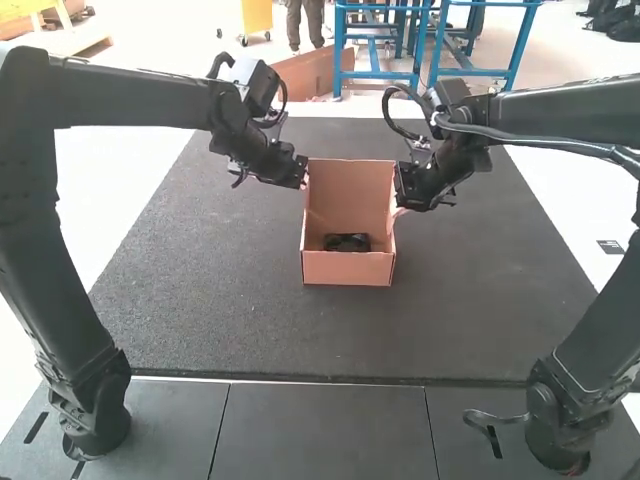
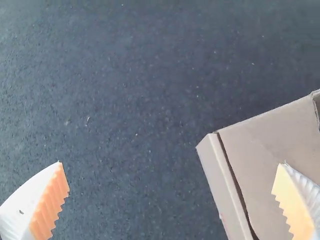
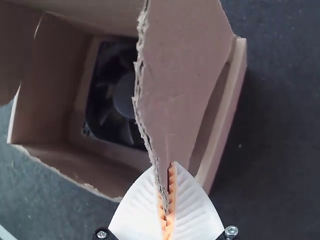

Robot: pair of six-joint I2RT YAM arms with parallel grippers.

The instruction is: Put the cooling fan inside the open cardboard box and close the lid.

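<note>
At centre frame, the cooling fan lies in the cardboard box, so my right gripper pinches a side flap for closing, left gripper wide at the box's upper-left corner.

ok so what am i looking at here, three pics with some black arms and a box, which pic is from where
These are two black robot arms at a table, each ending in a two-finger tool. The high view looks down from above and behind them. The other two pictures come from a camera on each arm's wrist. On the dark grey mat stands a small brown cardboard box, open, with a black cooling fan already inside. The right tool is pinched shut on the box's raised side flap. The left tool is open at the box's far left corner, holding nothing.
</note>
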